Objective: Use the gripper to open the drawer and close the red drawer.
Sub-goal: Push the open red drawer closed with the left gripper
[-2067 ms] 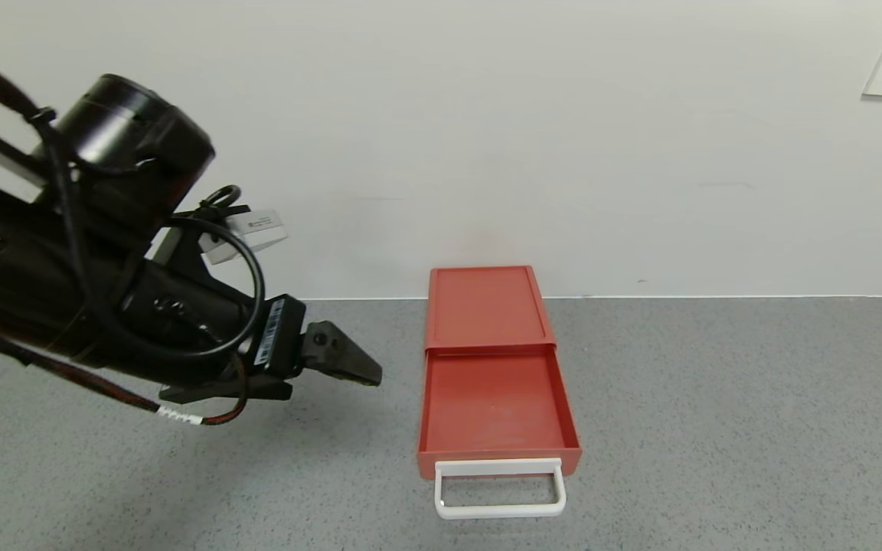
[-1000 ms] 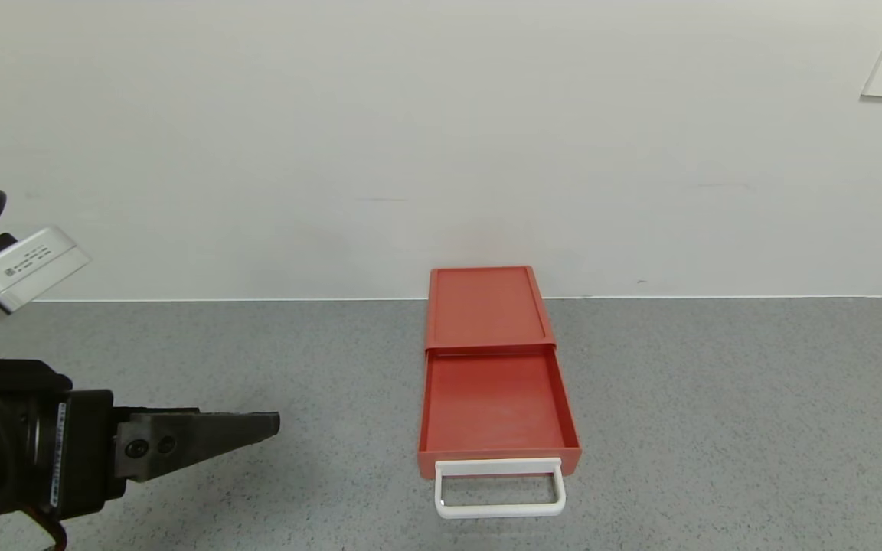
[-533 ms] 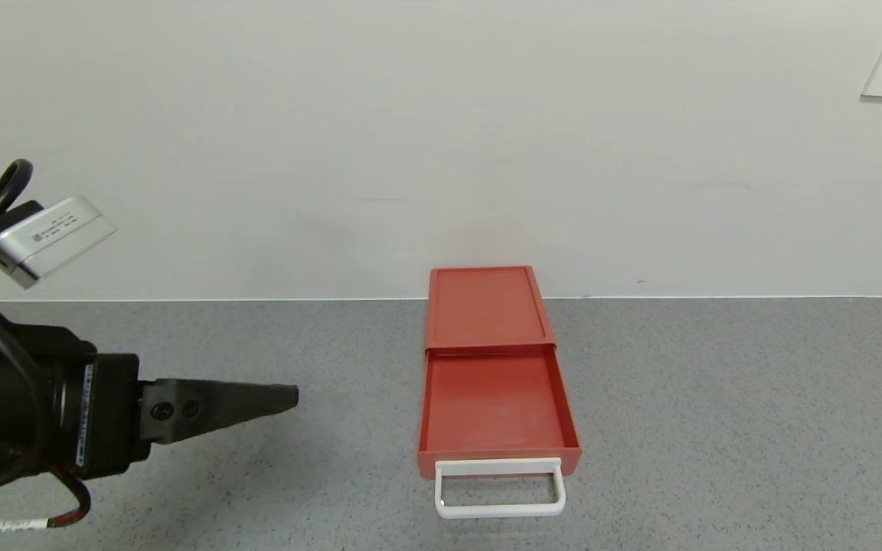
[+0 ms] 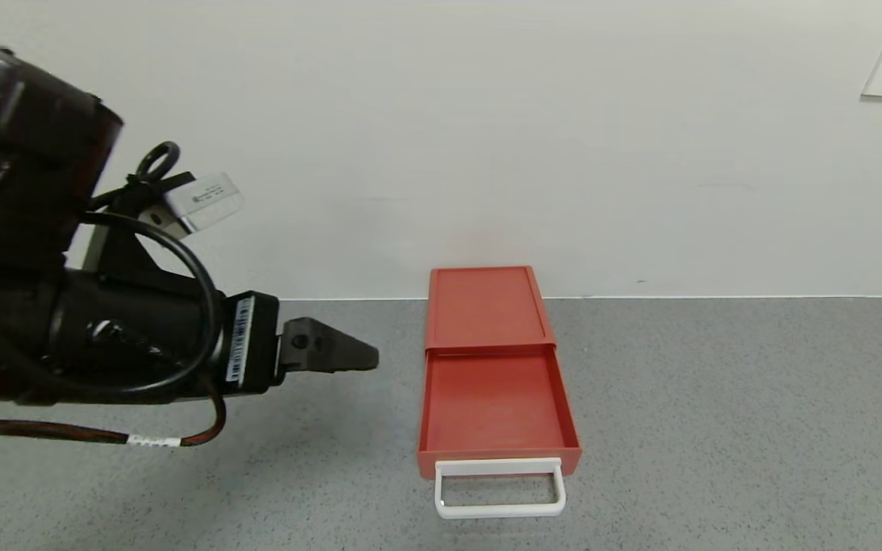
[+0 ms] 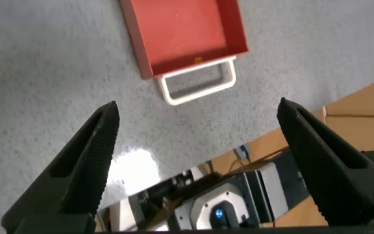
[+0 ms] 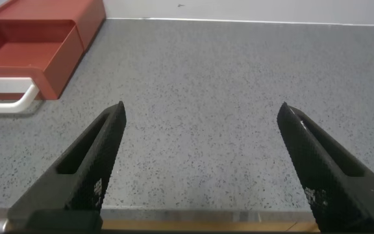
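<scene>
Red drawer (image 4: 494, 383): one, tray out; two tools, left tool (image 4: 370, 356) and right tool (image 6: 200, 120), fingers spread.

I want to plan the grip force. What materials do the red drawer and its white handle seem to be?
The red drawer looks like moulded plastic: uniform matte colour, thin walls. Its white handle seems glossy plastic, smooth and rounded, though coated metal cannot be excluded.

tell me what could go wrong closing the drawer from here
The left gripper hangs open, off to the side of the red drawer rather than in front of its white handle, so a push from there might skew the box. The box looks light and unanchored on the table, so it could slide toward the wall.
</scene>
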You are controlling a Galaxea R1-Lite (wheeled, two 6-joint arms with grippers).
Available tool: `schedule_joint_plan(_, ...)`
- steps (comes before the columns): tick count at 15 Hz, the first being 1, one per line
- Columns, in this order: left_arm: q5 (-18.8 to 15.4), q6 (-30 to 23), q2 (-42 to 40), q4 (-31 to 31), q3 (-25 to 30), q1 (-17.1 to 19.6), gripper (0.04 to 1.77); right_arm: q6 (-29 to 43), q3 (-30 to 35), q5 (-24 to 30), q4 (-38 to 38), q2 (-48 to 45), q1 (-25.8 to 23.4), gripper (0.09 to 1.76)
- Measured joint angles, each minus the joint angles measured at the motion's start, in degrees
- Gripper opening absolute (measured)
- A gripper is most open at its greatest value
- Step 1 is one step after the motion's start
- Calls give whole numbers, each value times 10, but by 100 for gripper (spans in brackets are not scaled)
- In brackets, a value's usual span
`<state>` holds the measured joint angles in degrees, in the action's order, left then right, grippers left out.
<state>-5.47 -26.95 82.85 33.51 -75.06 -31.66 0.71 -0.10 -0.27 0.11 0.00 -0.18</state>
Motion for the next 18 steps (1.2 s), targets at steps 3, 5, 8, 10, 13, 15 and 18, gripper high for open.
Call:
schedule_joint_plan(3, 19, -62, 68, 64, -59, -35, 175, 0, 0, 0, 0, 0, 0, 171)
schedule_joint_plan(5, 37, -89, 112, 98, -89, -53, 175, 0, 0, 0, 0, 0, 0, 171)
schedule_joint_plan(8, 53, -133, 179, 144, -133, -85, 175, 0, -1, 0, 1, 0, 0, 171)
schedule_joint_plan(10, 55, -149, 218, 152, -152, -104, 175, 0, -1, -1, 1, 0, 0, 171)
schedule_joint_plan(13, 55, -164, 271, 153, -174, -126, 175, 0, -1, -1, 3, 0, 0, 171)
schedule_joint_plan(15, 57, -176, 304, 154, -198, -138, 175, 0, -1, -1, 3, 0, 0, 171)
schedule_joint_plan(18, 67, -186, 346, 157, -233, -150, 175, 0, -2, -1, 4, 0, 0, 171)
